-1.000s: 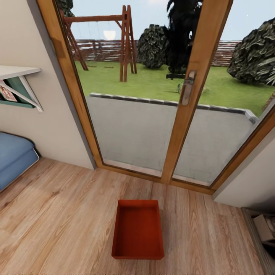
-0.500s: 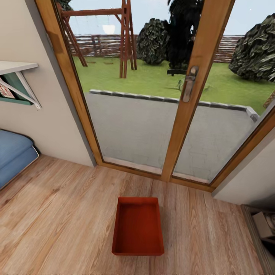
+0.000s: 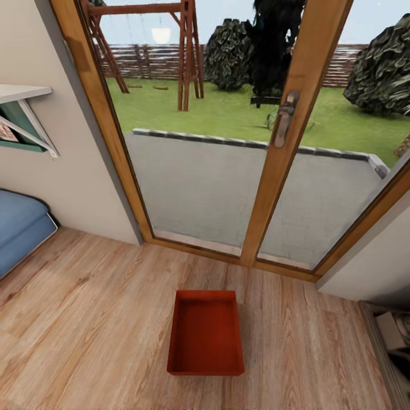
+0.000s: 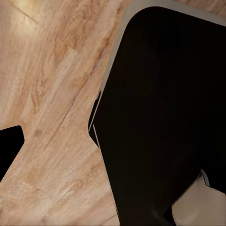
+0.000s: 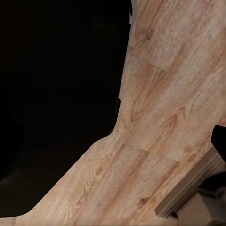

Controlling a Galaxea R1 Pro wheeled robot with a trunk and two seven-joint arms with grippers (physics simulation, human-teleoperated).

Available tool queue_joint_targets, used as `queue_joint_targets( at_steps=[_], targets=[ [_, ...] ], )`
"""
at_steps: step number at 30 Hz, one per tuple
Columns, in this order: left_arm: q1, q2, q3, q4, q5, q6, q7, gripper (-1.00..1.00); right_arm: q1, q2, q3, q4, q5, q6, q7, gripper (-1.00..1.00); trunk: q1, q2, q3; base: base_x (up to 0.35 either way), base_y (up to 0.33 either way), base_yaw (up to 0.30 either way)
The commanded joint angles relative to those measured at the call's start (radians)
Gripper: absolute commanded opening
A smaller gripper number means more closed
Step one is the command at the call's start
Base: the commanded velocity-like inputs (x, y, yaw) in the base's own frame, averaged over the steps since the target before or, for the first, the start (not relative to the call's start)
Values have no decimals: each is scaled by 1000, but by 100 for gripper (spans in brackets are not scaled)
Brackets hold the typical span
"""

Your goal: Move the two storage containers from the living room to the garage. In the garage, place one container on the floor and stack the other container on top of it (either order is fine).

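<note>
- One storage container (image 3: 205, 333) is on show in the head view, sitting on the light wood planks (image 3: 85, 319) of the living room at about 6 o'clock, just short of the glass doors (image 3: 199, 171). It's open-topped, looks empty, and its long side points toward the doors.
- What's changed over the last second: the whole picture has slid. The door handle (image 3: 283, 118) and the garden swing frame (image 3: 185, 57) ride a bit higher, and the box sits a touch higher in the frame. That reads as the camera moving, probably the robot rolling or tilting, not the box moving. The box looks put on the planks the whole time.
- For the task, that looks like the robot closing in on the first pickup. Nothing's been carried anywhere yet, and this is clearly not the garage.
- The blue sofa (image 3: 20, 233) peeks in at 9 o'clock, with a wall shelf (image 3: 23, 114) above it. Some cluttered low shelving (image 3: 393, 336) is at 4 o'clock.
- Arm pose: both wrist cameras look down at wood planks with a big dark robot part blocking much of each picture, so the arms seem tucked low beside the body, nowhere near the box.
- Grippers: can't tell for either one. No fingers are clearly readable in the wrist views, so released or clenched is anyone's guess.
- Next up is probably lining up on the box and reaching down for it.
</note>
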Motion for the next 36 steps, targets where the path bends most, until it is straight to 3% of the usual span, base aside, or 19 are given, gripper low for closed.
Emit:
queue_joint_targets(
  at_steps=[1, 36],
  targets=[
    [0, 0, -8, 0, 7, -3, 4, 100, -1, 0, 9, 3, -11, -7, -1, 100, 0, -1, -2, 0, 0, 0],
    [0, 0, -8, 0, 7, -3, 3, 100, -1, 4, 12, 3, -8, -9, -1, 100, 0, -1, -59, 0, 0, 11]
  ],
)
